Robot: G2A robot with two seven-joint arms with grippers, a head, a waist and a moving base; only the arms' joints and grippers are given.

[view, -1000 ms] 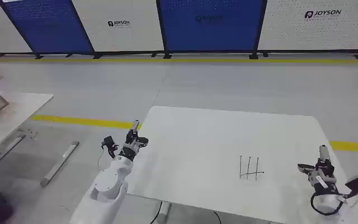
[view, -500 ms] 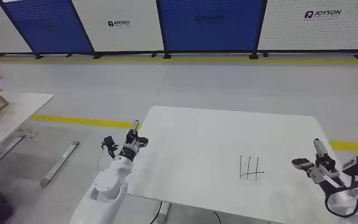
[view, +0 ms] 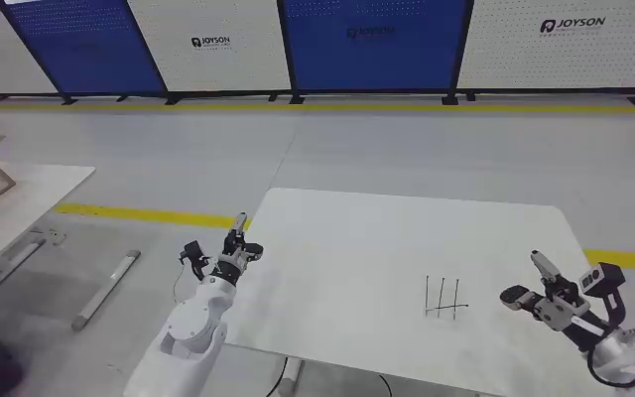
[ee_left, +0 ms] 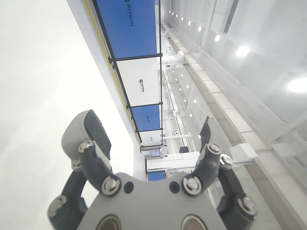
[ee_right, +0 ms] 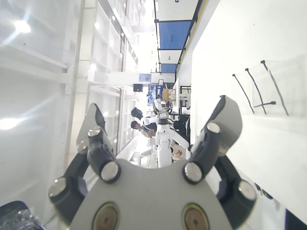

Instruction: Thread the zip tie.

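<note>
Several thin black zip ties (view: 442,298) lie on the white table (view: 377,248), right of its middle near the front: three side by side and one across their ends. In the right wrist view the zip ties (ee_right: 256,89) rest on a clear film. My right gripper (view: 523,278) hovers over the table's right edge, a short way right of the ties, open and holding nothing (ee_right: 160,111). My left gripper (view: 245,238) sits at the table's left edge, far from the ties, open with nothing between its fingers (ee_left: 152,130).
The tabletop is bare apart from the ties. A second white table (view: 40,189) stands off to the left across the floor. Blue and white partition panels (view: 377,45) line the back of the room.
My right gripper has moved left and slightly up the picture, from over the table's right edge toward the zip ties. The left arm has kept still.
</note>
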